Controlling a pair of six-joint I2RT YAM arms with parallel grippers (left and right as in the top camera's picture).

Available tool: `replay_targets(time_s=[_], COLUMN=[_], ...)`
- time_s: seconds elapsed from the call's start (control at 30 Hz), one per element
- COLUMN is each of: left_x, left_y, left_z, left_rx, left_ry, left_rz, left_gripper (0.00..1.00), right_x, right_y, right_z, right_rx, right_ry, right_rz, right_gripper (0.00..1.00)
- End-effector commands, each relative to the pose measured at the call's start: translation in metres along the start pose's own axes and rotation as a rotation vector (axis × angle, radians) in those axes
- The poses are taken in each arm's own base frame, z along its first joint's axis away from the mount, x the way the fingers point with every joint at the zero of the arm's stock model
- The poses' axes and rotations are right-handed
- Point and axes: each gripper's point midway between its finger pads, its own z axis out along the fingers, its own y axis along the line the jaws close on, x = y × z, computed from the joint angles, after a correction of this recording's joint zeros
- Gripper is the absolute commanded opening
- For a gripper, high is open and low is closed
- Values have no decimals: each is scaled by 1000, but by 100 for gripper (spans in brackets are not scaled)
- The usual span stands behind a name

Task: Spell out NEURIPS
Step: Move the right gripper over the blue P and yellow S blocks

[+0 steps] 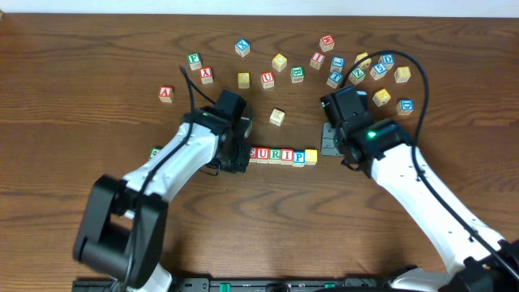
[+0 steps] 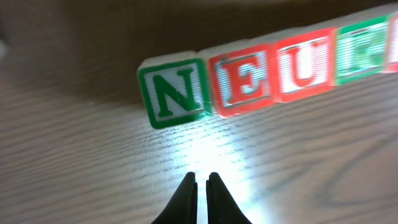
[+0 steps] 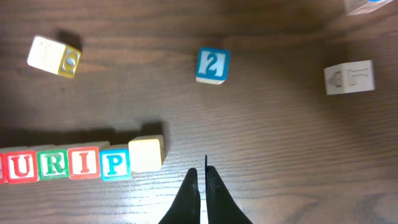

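The cubes stand in one row (image 1: pixel 282 155) on the table between my two grippers. In the left wrist view the row starts with a green N (image 2: pixel 174 93), then a red E (image 2: pixel 242 84), a red U (image 2: pixel 305 68) and a green R (image 2: pixel 364 53). The right wrist view shows its other end: U, R (image 3: pixel 53 163), a red I (image 3: pixel 84 162), a blue P (image 3: pixel 115 163) and a yellow-faced cube (image 3: pixel 146 154). My left gripper (image 2: pixel 201 177) is shut and empty, just before the N. My right gripper (image 3: pixel 201 169) is shut and empty, right of the yellow-faced cube.
Several loose letter cubes lie scattered across the far side of the table (image 1: pixel 357 69). One pale cube (image 1: pixel 277 117) sits just behind the row. Near the right gripper lie a blue cube marked 2 (image 3: pixel 212 65), a yellow cube (image 3: pixel 54 56) and a plain cube (image 3: pixel 349 78).
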Motion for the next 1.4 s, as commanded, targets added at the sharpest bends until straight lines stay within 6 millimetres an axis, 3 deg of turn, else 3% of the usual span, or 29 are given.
replay_targets(time_s=[0.0, 0.07, 0.2, 0.53, 1.37], left_x=[-5, -9, -15, -18, -19], left_y=[-2, -2, 16, 28, 28], left_z=[-24, -36, -57, -61, -61], left_rx=[-4, -15, -135, -203, -202], left_ry=[-76, -118, -191, -211, -216], left_rz=[36, 52, 50, 42, 42], left_gripper=[7, 7, 8, 7, 7], right_x=[12, 19, 35, 64, 90], right_y=[9, 16, 40, 81, 90], right_z=[15, 24, 44, 60, 52], right_rx=[14, 19, -15, -62, -97], right_ry=[50, 77, 126, 166, 262], right_rz=[-35, -57, -107, -182, -192], right_gripper=[1, 1, 1, 1, 1])
